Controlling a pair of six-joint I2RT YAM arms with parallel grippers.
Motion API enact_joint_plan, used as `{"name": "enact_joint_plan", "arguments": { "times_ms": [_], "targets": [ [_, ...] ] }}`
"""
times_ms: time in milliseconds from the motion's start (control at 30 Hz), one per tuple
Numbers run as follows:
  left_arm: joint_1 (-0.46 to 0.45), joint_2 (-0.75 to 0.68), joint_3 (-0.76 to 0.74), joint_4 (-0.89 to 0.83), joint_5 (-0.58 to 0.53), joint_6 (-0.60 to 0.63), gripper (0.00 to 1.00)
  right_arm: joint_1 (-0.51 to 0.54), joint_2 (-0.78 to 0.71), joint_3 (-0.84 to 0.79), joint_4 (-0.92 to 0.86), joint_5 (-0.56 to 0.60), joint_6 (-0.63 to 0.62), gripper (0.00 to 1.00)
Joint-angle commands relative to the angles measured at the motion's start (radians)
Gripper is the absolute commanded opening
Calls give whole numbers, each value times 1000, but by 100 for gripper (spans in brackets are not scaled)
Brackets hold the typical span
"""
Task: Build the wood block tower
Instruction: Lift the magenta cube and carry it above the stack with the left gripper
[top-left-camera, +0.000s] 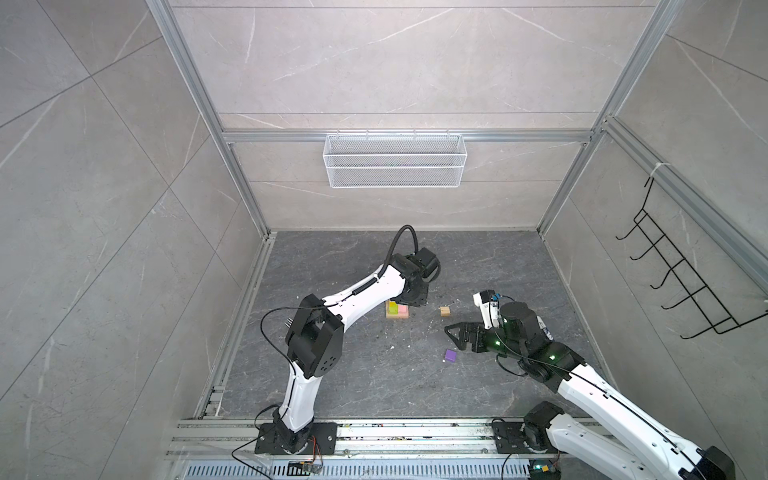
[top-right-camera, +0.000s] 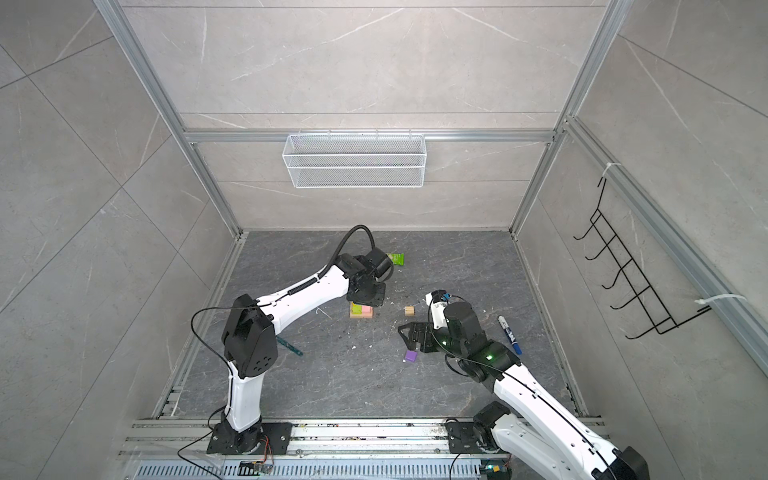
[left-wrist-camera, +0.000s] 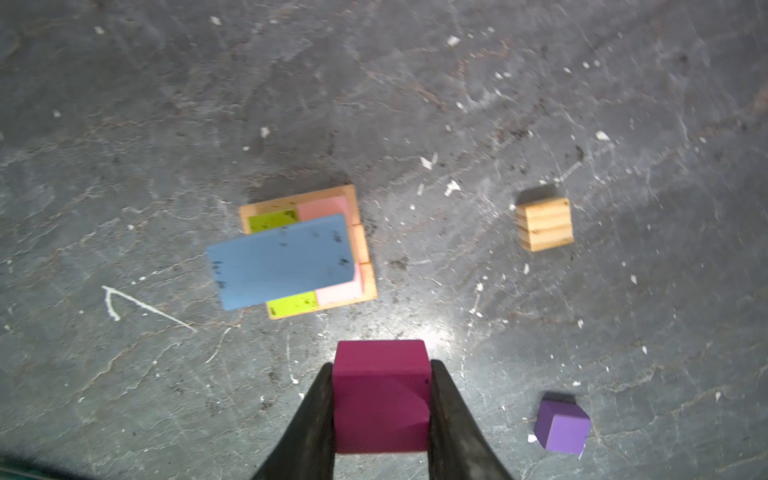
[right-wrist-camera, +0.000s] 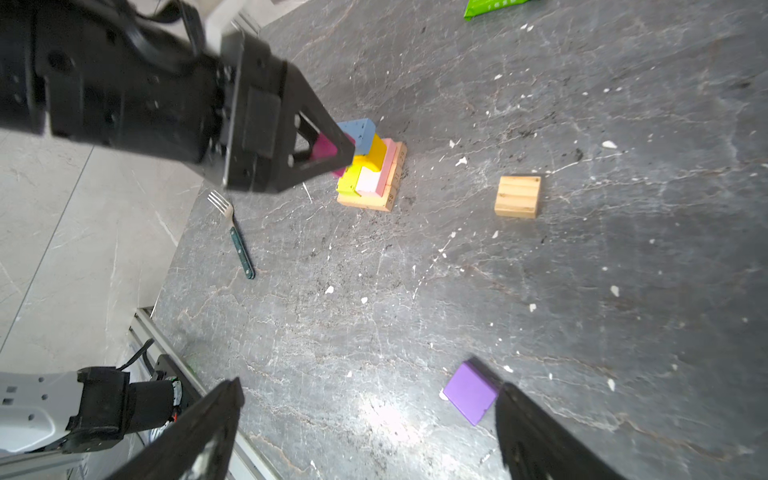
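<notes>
**Top views:** the tower (top-left-camera: 397, 311) stands partly built on the tabletop (top-left-camera: 374, 386). A tan cube (top-left-camera: 445, 311) and a purple cube (top-left-camera: 451, 355) lie loose, well apart.

**Left wrist:** the left claw (left-wrist-camera: 381, 368) grips a magenta block (left-wrist-camera: 380, 399) just beside the light blue block (left-wrist-camera: 282, 259), which tops the stack askew.

**Right wrist:** the right claw (right-wrist-camera: 370, 388) gapes empty near the purple cube. Bare surface surrounds the tower and the edges are distant. Three blocks seemingly await placing.
</notes>
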Motion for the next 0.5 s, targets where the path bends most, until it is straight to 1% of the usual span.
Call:
{"name": "enact_joint_plan", "arguments": {
  "times_ms": [0, 233, 467],
  "targets": [
    [28, -56, 45, -39, 15, -21, 22, -3, 6, 30, 15, -24, -20, 95],
    [69, -13, 122, -87, 27, -35, 22, -3, 21, 41, 11, -29, -25, 95],
    [87, 21, 158, -119, 37, -56, 22, -3, 29, 51, 2, -33, -35, 95]
  ]
}}
